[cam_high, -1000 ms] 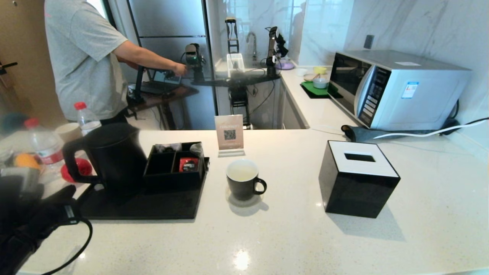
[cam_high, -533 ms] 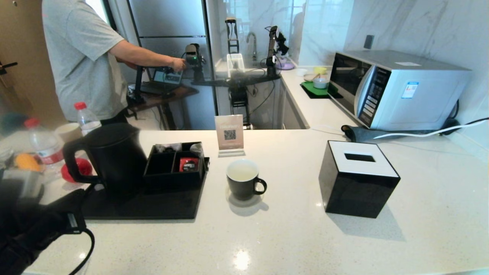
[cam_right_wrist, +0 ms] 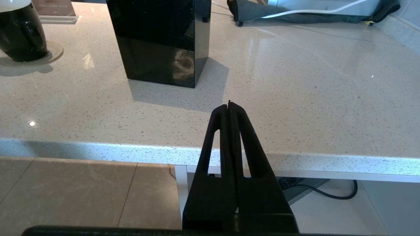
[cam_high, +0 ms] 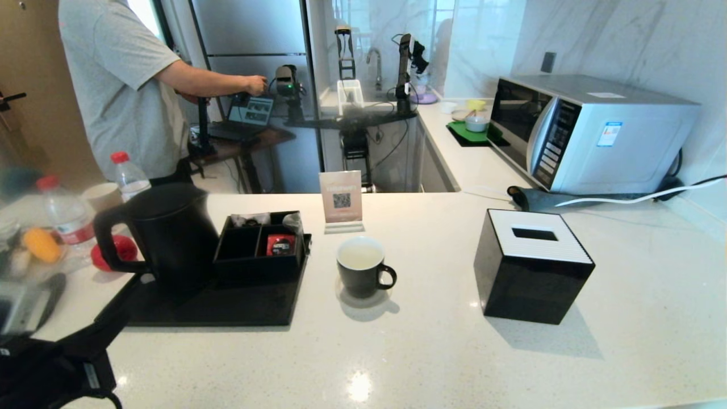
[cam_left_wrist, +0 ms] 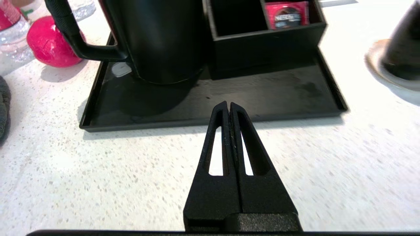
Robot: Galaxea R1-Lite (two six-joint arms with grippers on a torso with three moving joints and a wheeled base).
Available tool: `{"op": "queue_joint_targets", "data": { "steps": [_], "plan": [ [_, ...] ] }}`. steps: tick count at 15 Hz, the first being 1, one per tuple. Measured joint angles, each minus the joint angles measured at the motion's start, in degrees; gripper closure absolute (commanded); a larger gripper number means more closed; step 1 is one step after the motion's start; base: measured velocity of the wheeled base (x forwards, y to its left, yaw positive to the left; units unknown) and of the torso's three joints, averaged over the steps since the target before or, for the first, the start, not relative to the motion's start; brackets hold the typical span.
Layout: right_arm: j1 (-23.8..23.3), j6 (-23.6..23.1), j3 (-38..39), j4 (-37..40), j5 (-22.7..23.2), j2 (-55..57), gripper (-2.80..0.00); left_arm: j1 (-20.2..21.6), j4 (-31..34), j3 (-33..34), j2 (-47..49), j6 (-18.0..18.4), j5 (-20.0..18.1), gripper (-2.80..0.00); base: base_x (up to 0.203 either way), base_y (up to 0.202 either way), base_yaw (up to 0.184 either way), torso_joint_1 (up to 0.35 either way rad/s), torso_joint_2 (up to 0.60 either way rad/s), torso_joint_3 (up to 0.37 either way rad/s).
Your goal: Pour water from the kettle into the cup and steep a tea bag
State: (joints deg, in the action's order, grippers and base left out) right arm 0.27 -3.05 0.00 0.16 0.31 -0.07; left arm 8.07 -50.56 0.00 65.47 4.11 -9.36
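Kettle (cam_high: 164,233): upright on black tray (cam_high: 227,309), handle toward 9 o'clock, at 9 o'clock from cup. Organizer box (cam_high: 261,244): on same tray, touching kettle at its 3 o'clock side; red sachet (cam_high: 280,244) in one compartment. Cup (cam_high: 362,272): on counter (cam_high: 431,352), just off tray at 3 o'clock, handle toward 3 o'clock; water (cam_high: 359,258) pale inside. Tissue box (cam_high: 534,264): well apart, 3 o'clock of cup. Left gripper (cam_left_wrist: 228,105): fingers pressed together, empty, above counter before tray's near edge. Right gripper (cam_right_wrist: 229,105): fingers together, empty, at counter's near edge.

Left hand (cam_left_wrist: 229,105) closed above counter, near tray (cam_left_wrist: 210,111), kettle (cam_left_wrist: 157,39) upright
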Motion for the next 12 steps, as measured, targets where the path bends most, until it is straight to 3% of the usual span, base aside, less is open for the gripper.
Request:
{"op": "queue_joint_targets", "data": {
  "steps": [8,12],
  "plan": [
    [0.0,0.02,0.0,0.02,0.05,0.0,0.0,-3.0,26.81,0.0,-24.23,0.77,0.13,0.0,0.0,0.0,0.0,0.0,0.0,0.0],
    [-0.02,0.0,0.0,0.02,0.02,0.0,0.0,-7.46,39.62,0.0,-37.61,-0.51,0.71,0.0,0.0,0.0,0.0,0.0,0.0,0.0]
  ]
}}
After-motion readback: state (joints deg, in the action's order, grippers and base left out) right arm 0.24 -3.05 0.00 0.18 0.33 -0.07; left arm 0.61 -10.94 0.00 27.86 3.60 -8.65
